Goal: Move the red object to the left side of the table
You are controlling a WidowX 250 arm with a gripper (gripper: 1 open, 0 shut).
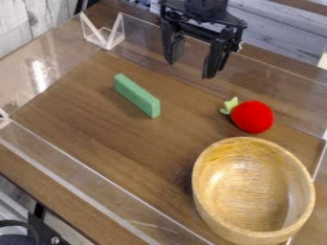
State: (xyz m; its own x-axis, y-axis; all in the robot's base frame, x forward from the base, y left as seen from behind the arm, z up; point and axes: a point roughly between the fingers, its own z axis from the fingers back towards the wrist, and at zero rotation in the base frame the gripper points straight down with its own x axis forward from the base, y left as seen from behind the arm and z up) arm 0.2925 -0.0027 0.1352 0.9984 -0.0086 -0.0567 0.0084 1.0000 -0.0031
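The gripper hangs over the far-middle of the table, pointing straight down w/ its two dark fingers spread apart, nothing btwn them. It holds nothing and touches nothing.

The red object sits on the right side of the table, nearer than the gripper and a bit to its right, clearly apart from it. Its small green leafy tip points left, toward the table's middle.

A green block lies flat on the wood, left of centre, set on a diagonal; well apart from the red object.

A wooden bowl stands upright at the near right corner, just nearer than the red object, not touching it. Nothing inside it.

Low clear walls edge the table.
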